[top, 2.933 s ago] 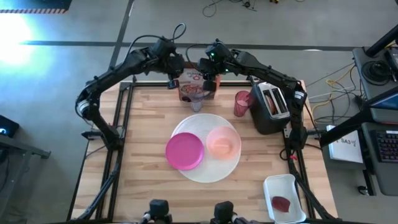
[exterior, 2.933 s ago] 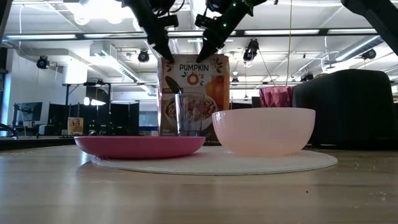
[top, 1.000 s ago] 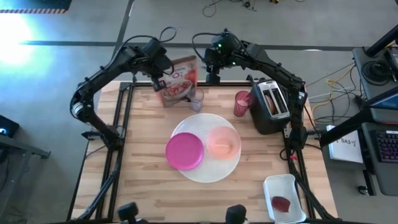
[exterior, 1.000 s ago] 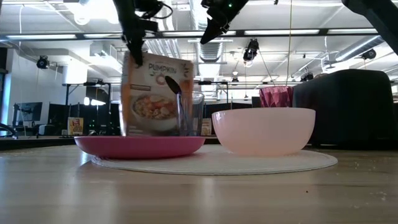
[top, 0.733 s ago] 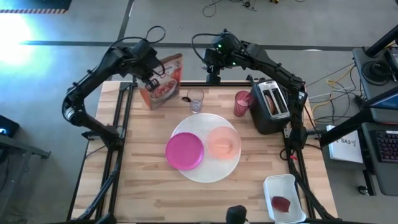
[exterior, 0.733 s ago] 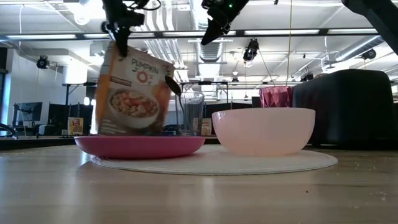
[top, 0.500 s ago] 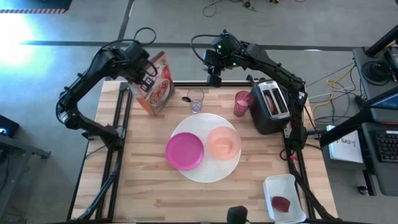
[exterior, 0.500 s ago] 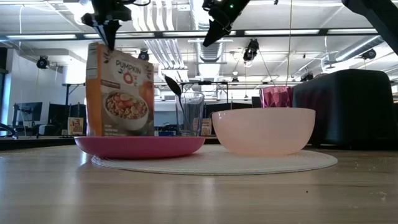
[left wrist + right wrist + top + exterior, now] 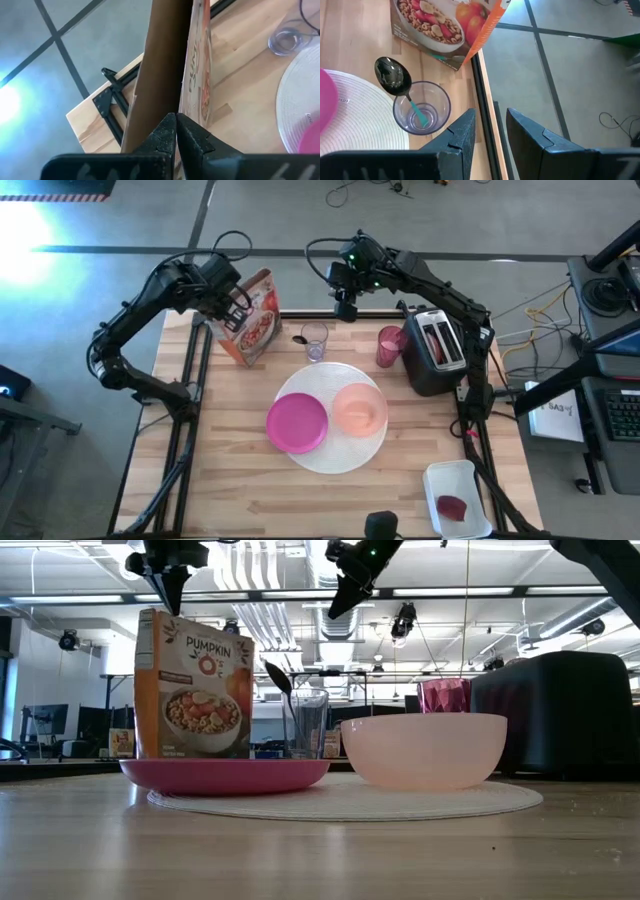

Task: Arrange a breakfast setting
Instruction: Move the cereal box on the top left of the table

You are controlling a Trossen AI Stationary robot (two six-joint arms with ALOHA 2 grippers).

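Orange cereal box (image 9: 252,319): high view, far-left area of wooden bench (image 9: 240,470), pinched at its top edge by left end effector (image 9: 236,307), closed on the cardboard; probably being parked clear of the mat. Large white round mat (image 9: 322,459) at centre, carrying magenta plate (image 9: 297,423) and peach bowl (image 9: 359,408) side by side. Small clear glass (image 9: 314,340) just beyond the mat; translucent pink cup (image 9: 389,345) beside black toaster (image 9: 434,352). Right end effector (image 9: 344,307) hovering over the far edge, holding nothing.

Low view: box upright behind plate; teal-handled spoon (image 9: 279,681) leaning in glass.

Left wrist view: fingers (image 9: 164,137) shut on box's thin upper edge.

Right wrist view: own fingers (image 9: 464,131) parted, empty; spoon standing in glass, bowl end up, presumably stored for later placing.
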